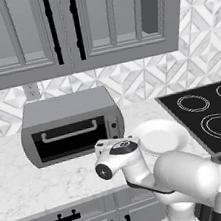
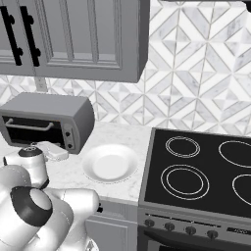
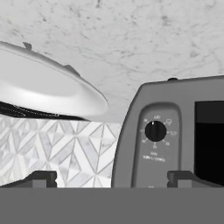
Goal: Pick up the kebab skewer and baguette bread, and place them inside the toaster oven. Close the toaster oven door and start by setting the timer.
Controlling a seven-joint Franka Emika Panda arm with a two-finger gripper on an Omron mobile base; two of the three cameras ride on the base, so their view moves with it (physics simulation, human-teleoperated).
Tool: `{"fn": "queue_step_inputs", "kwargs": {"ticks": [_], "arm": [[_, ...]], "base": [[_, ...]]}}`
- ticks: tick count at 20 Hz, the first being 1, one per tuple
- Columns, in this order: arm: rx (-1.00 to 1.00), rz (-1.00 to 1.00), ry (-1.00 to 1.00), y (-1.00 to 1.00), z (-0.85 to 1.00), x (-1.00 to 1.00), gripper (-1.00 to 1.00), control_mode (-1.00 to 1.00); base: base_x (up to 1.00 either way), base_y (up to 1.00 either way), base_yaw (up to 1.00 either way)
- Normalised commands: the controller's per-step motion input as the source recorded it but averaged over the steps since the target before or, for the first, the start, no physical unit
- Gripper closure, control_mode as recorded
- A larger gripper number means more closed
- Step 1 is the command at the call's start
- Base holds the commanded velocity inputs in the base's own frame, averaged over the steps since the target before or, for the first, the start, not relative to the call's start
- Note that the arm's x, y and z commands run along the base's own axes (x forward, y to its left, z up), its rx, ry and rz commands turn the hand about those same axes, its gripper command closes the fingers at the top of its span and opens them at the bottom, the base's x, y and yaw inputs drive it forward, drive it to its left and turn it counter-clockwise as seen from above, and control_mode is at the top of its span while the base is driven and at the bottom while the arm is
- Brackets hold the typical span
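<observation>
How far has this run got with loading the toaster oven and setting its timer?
Looks done: the plate lies bare, and the toaster oven door stands shut, so the food is probably inside, though the dark glass hides it. In hand: the open pincer holds nothing and points at the timer knob on the toaster oven, apart from it. Left: grasp and turn the knob.

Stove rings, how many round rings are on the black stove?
4. On the stovetop, one ring is back left, one front left, one back right and one front right; the right two are cut off by the picture's edge.
</observation>
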Motion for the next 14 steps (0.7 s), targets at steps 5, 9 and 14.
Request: {"fn": "queue_step_inputs", "kwargs": {"ticks": [5, 9, 14], "arm": [[0.00, 0.05, 0.00, -0.12, -0.12, 0.06, -1.00, -1.00], [0.00, 0.05, 0.00, -0.21, -0.19, 0.11, -1.00, -1.00], [0.00, 0.07, 0.00, -0.24, -0.18, 0.09, -1.00, -1.00]], "base": [[0.00, 0.00, 0.00], [0.00, 0.00, 0.00], [0.00, 0.00, 0.00]]}}
